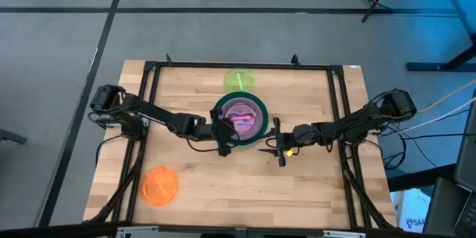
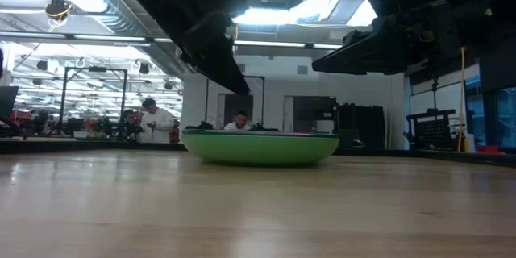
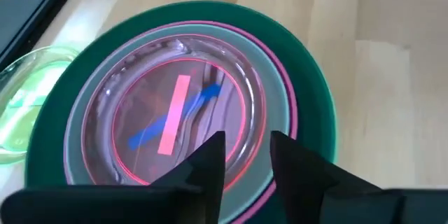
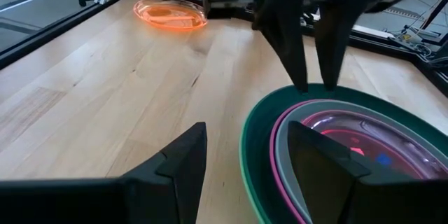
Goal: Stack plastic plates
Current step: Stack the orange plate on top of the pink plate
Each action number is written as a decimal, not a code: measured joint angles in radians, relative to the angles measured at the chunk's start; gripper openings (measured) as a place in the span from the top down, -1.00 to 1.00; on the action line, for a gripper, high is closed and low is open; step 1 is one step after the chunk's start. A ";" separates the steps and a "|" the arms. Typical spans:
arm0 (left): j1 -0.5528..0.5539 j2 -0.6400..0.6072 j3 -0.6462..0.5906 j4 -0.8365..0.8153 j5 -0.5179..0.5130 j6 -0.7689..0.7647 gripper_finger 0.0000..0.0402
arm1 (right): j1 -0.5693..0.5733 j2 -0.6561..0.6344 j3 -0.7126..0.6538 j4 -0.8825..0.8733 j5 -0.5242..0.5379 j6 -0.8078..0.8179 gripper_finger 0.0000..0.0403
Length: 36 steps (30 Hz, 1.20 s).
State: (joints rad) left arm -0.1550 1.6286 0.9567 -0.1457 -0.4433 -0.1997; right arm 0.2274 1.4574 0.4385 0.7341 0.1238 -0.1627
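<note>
Stack: we see the plates nested near the middle of the worktop (image 1: 312, 186), a little toward its far edge. The dark green plate (image 1: 258, 117) is outermost, then a magenta rim, a grey-teal one, and a clear red-rimmed small plate (image 3: 168, 108) on top with something blue showing through it.

Lime plate: the small lime plate (image 1: 239, 80) lies alone just beyond the stack, close to the far edge.

Orange plate: the small orange plate (image 1: 160, 185) lies well apart, toward the near left corner.

Left pincer: our left pincer (image 1: 222, 132) hangs over the stack's left rim. Its fingers (image 3: 206, 161) stand apart with nothing between them, tips just above the top plate.

Right pincer: our right pincer (image 1: 278, 143) waits just beside the stack's right rim, fingers partly open and empty.

Step in hand: we judge that the left arm is letting go of the red-rimmed plate onto the stack, so that placement looks done.

Remaining: two small plates are not yet stacked.

Next move: we would lift the left pincer clear of the rim, then go for a loose plate. The lime one is nearer. A thin shallow rim calls for a low approach and a pinch on the edge.

Risk: we could nudge the stack while lifting away.
</note>
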 joint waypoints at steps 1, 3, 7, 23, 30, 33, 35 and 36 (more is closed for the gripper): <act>-0.006 -0.011 0.000 -0.022 0.000 0.004 0.46 | 0.000 0.000 0.000 -0.001 0.000 0.000 0.04; -0.023 -0.032 0.000 -0.069 0.001 0.020 0.47 | 0.000 0.000 0.000 -0.001 0.000 0.000 0.04; -0.065 -0.086 0.000 -0.149 0.018 0.020 0.49 | 0.000 0.000 0.000 -0.001 0.000 0.000 0.04; -0.180 -0.176 0.001 -0.465 0.158 -0.160 0.50 | 0.000 0.000 0.000 0.002 0.014 0.003 0.04; -0.183 -0.177 0.001 -0.467 0.293 -0.223 0.50 | 0.000 0.000 0.000 0.004 0.032 0.003 0.04; -0.175 -0.177 0.002 -0.494 0.403 -0.263 0.50 | 0.000 0.000 0.000 0.004 0.043 0.006 0.04; -0.171 -0.183 0.004 -0.555 0.465 -0.295 0.50 | 0.000 0.000 0.000 0.002 0.043 0.010 0.04; -0.171 -0.187 0.004 -0.585 0.485 -0.318 0.50 | 0.000 0.000 0.000 0.001 0.043 0.011 0.04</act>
State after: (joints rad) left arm -0.3262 1.4416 0.9611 -0.7310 0.0421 -0.5181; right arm 0.2276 1.4578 0.4389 0.7351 0.1669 -0.1518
